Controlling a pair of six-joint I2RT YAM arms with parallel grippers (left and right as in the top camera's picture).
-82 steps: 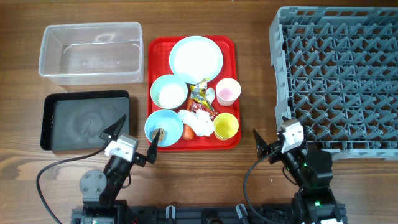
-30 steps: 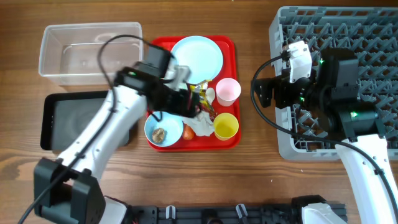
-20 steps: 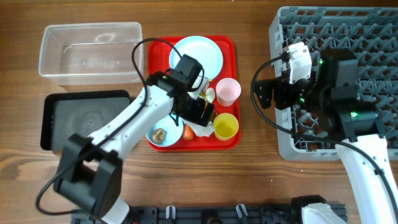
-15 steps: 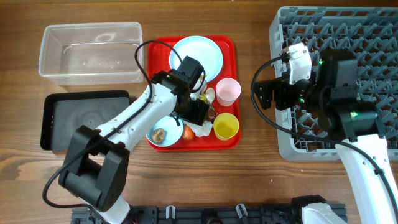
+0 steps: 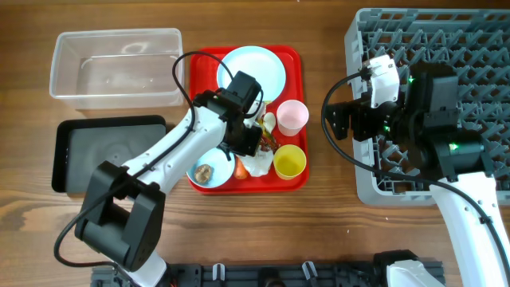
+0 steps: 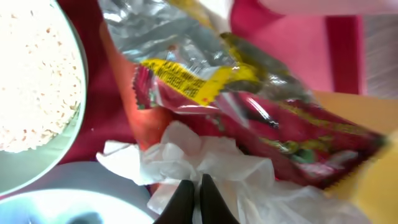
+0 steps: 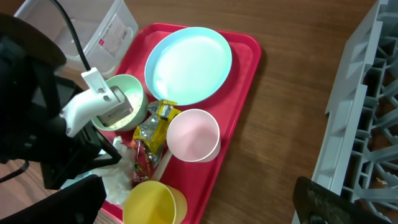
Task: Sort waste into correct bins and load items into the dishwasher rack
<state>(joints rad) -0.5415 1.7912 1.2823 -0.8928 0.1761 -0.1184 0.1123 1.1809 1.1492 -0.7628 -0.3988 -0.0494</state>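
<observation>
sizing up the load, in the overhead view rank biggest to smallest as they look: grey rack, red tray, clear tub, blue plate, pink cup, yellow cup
1. grey rack, partly cropped
2. red tray
3. clear tub
4. blue plate
5. pink cup and yellow cup: look alike, no ranking

You get a bright, even, sharp overhead with soft shadows. Your left wrist view sits too close: wrappers (image 6: 249, 93) and tissue (image 6: 211, 168) blurred, foil glaring. Right wrist clear, corners soft.
</observation>
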